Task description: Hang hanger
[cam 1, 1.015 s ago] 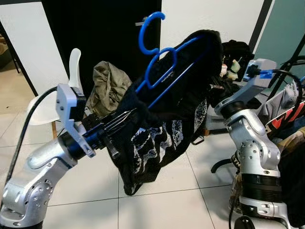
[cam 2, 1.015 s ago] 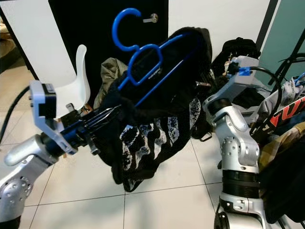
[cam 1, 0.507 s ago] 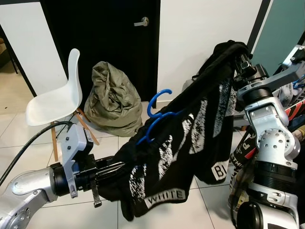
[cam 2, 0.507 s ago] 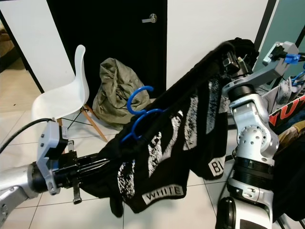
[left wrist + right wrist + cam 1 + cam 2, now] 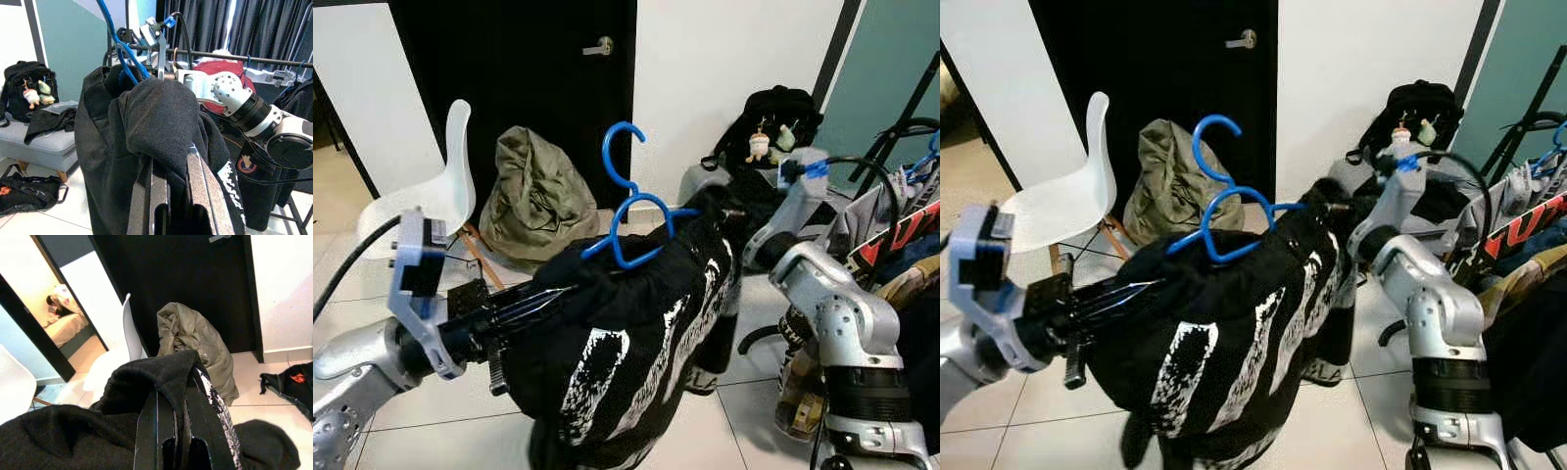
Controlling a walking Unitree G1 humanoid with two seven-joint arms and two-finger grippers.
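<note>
Holding a pair of black shorts (image 5: 626, 343) on a blue hanger (image 5: 631, 211) between them, left tool (image 5: 543, 299) and right tool (image 5: 1327, 208) each pinch one side of the waistband; the hanger has levelled since before, hook upright, ready for the rail (image 5: 254, 58).

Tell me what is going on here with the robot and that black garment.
The robot holds a pair of black shorts with white print on a blue plastic hanger between its two arms. The left gripper is clamped on one side of the waistband, the right gripper on the other. The hanger's hook points up, not hooked on anything. A metal clothes rail stands on the robot's right.
</note>
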